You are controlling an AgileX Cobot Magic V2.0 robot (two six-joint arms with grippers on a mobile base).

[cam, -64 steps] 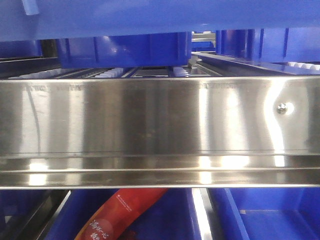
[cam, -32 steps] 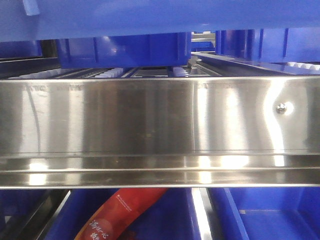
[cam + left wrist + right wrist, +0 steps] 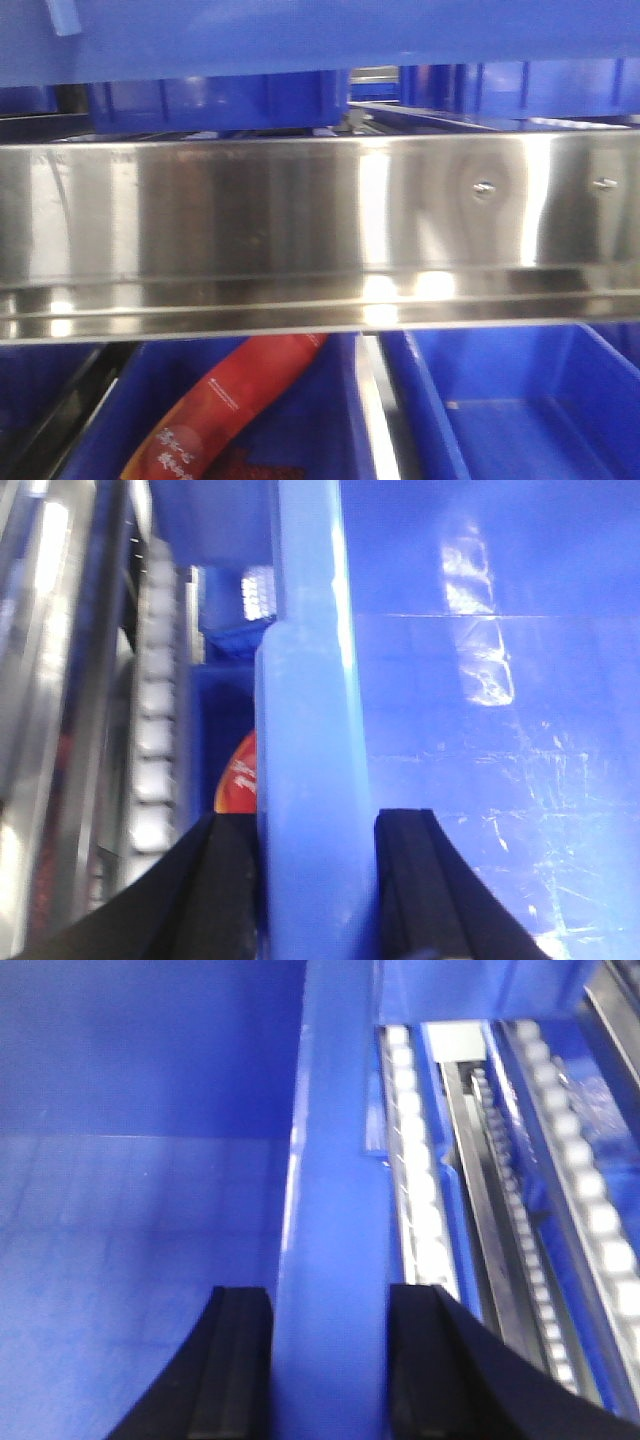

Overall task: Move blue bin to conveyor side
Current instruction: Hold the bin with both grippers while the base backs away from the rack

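Note:
The blue bin's thick rim point(image 3: 310, 730) runs up the left wrist view between my left gripper's point(image 3: 315, 880) black jaws, which are shut on it. The bin's scuffed inside point(image 3: 500, 780) lies to the right. My right gripper point(image 3: 330, 1360) is shut on the opposite rim point(image 3: 335, 1160), with the bin's inside point(image 3: 130, 1210) to its left. A wide blue band point(image 3: 300, 35), apparently this bin seen close up, spans the top of the front view. Neither gripper shows in the front view. The black conveyor belt with its red frame is out of view.
A shiny stainless-steel rail point(image 3: 300, 230) crosses the front view. Below it sit a blue bin with a red printed packet point(image 3: 225, 410) and another blue bin point(image 3: 520, 410). More blue bins point(image 3: 220, 100) stand behind. White roller tracks run beside the bin point(image 3: 155, 730) point(image 3: 420, 1190).
The front view has shifted: the steel rail and its bolts moved left and up, and more of the lower bins shows. The blue band at the top stays.

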